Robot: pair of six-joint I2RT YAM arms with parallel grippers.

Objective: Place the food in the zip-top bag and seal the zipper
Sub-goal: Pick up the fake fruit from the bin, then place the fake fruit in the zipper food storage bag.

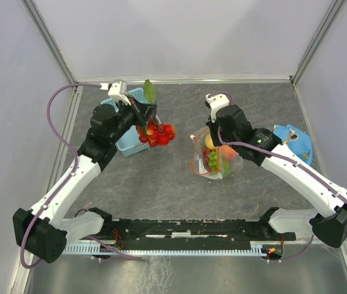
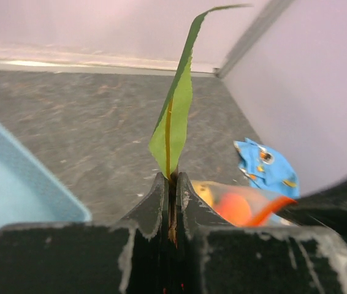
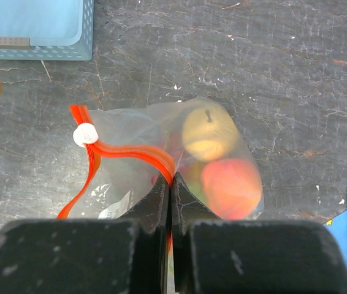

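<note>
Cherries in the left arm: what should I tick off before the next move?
1. Left gripper jaws shut on the stem of the cherries: ok.
2. Right gripper jaws pinching the zipper: ok.
3. Cherries over the zip-top bag: not ok, hanging beside the basket.
4. Bag mouth wide enough: cannot tell.
5. Yellow fruit, peach, grapes already bagged: ok.

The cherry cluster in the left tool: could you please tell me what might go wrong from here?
1. The left tool pinches only the thin stem below the leaf, so the hanging cherry cluster may swing or slip out.
2. The right tool grips the zipper at one spot only, so the mouth of the zip-top bag may sag and snag the cluster.
</note>
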